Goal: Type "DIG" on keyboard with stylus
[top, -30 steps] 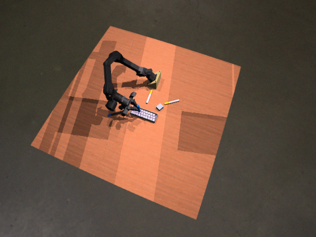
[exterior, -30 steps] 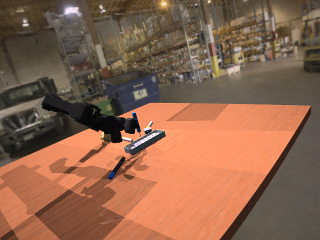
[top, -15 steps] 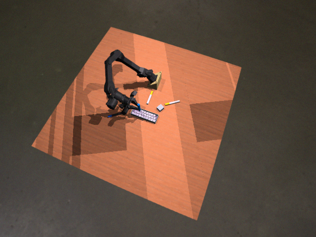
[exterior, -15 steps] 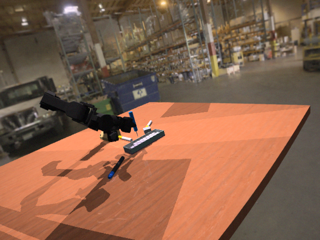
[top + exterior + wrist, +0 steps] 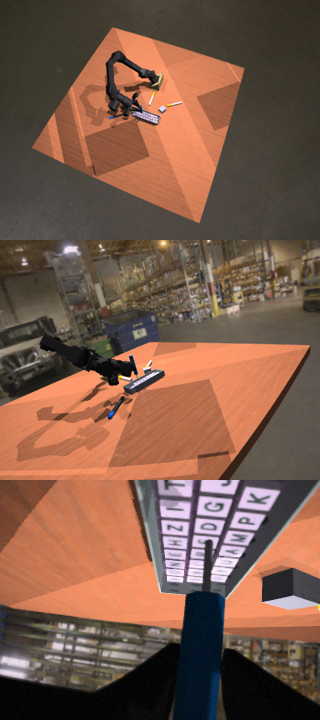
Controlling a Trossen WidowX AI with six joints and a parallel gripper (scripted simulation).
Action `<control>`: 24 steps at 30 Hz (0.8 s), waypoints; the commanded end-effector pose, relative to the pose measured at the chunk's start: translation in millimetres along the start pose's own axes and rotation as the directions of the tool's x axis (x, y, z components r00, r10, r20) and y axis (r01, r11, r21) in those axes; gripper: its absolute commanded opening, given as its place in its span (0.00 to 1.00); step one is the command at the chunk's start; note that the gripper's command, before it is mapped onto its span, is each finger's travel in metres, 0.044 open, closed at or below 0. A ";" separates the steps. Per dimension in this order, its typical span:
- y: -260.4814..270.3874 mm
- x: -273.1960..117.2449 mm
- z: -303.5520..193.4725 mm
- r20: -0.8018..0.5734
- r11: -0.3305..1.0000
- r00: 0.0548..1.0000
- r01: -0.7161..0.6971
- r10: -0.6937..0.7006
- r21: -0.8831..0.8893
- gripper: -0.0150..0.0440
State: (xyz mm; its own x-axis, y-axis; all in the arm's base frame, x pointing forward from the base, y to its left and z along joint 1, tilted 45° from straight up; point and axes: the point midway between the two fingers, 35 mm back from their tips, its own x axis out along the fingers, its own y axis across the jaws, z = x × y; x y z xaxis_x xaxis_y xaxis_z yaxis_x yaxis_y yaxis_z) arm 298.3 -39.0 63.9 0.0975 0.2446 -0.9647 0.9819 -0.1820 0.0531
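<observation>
My gripper (image 5: 139, 108) (image 5: 133, 368) (image 5: 200, 655) is shut on the blue stylus (image 5: 140, 106) (image 5: 132, 360) (image 5: 204, 617), whose thin grey shaft points down at the keyboard (image 5: 147, 118) (image 5: 148, 381) (image 5: 275, 526). The stylus leans slightly. In the wrist view the dark tip overlaps the key beside D in the middle row, on the side away from G, and partly covers its letter. D and G are readable; I is readable in the neighbouring row. Whether the tip touches a key cannot be told.
A black pen with a blue end (image 5: 116, 116) (image 5: 116, 406) lies beside the keyboard's near end. A grey block (image 5: 162, 109) (image 5: 147, 369) (image 5: 291, 587) sits beside its long side. Two white-and-yellow markers (image 5: 151, 99) (image 5: 174, 104) lie beyond, towards the arm base and past the block.
</observation>
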 end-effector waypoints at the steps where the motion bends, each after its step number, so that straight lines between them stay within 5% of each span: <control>1: -2.8 3.7 1.5 -0.004 1.000 1.000 0.009 -0.009 -0.004 0.30; 3: -3.3 5.2 3.0 -0.004 1.000 1.000 0.009 -0.009 -0.004 0.39; 24: -3.3 8.6 8.9 -0.004 1.000 1.000 0.009 -0.009 -0.004 0.39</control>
State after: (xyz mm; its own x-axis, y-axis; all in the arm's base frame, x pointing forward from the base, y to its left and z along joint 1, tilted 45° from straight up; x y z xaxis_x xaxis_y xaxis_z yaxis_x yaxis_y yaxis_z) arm 296.4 -44.3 56.4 0.0950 0.2447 -0.9649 0.9821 -0.1813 0.0507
